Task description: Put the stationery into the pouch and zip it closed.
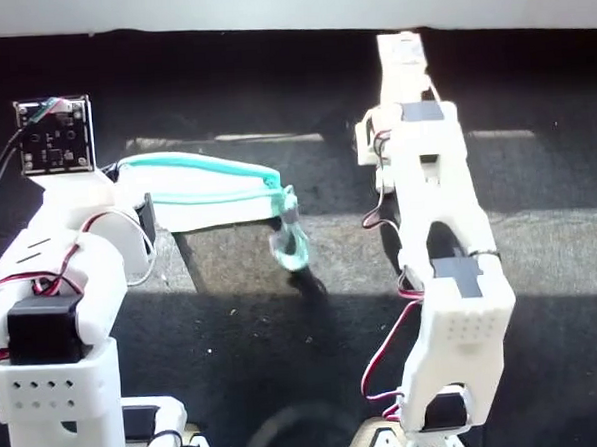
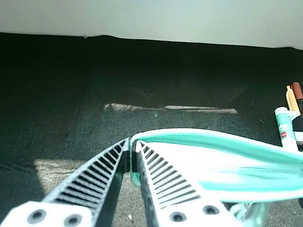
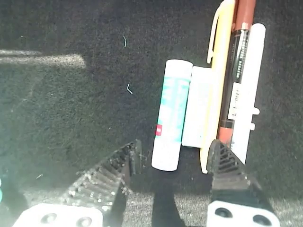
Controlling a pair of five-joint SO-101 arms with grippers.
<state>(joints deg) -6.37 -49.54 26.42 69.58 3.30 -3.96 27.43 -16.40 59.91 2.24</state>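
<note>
My left gripper [image 2: 131,153] is pinched on the end of the white, teal-zipped fabric pouch [image 2: 213,156], over the left part of the black worktop [image 2: 71,94]; my right gripper [image 3: 176,150] is spread above the teal-and-white glue stick [image 3: 173,113] and bundled pens [image 3: 239,71], nearer the far edge.

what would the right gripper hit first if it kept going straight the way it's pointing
Most likely the teal-and-white glue stick, whose near end lies between the fingers of the open right gripper, with the white block beside it next. Height is unclear, so it might pass just over them.
</note>
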